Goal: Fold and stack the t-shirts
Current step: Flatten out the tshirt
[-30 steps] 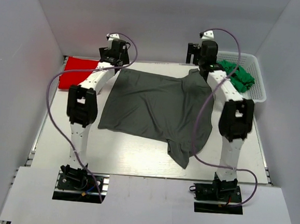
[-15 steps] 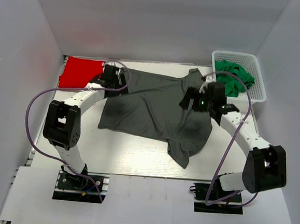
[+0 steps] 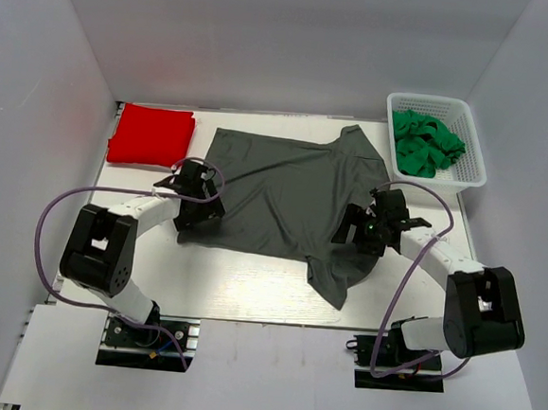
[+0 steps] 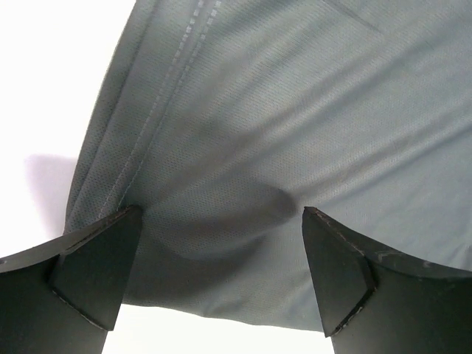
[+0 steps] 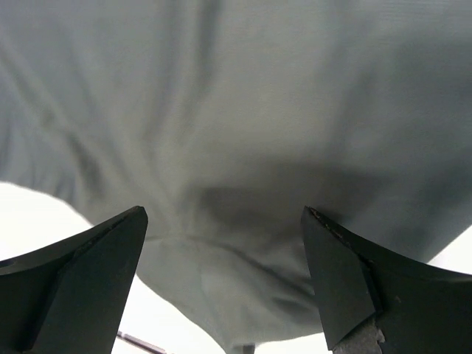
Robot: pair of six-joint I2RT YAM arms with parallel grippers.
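A dark charcoal grey t-shirt (image 3: 275,191) lies spread out in the middle of the white table. A folded bright red t-shirt (image 3: 151,135) lies at the back left. My left gripper (image 3: 195,220) is open, low over the grey shirt's near left corner; in the left wrist view its fingers (image 4: 96,265) straddle the hemmed cloth (image 4: 251,147). My right gripper (image 3: 355,242) is open over the shirt's near right part; in the right wrist view the cloth (image 5: 236,133) lies between its fingers (image 5: 346,273).
A white basket (image 3: 473,145) holding green cloth (image 3: 423,141) stands at the back right. Bare table (image 3: 239,283) runs along the front, with walls on three sides.
Both arms have swung from the back of the table toward the front and come down onto the grey shirt's near corners. The shirt lies as before.
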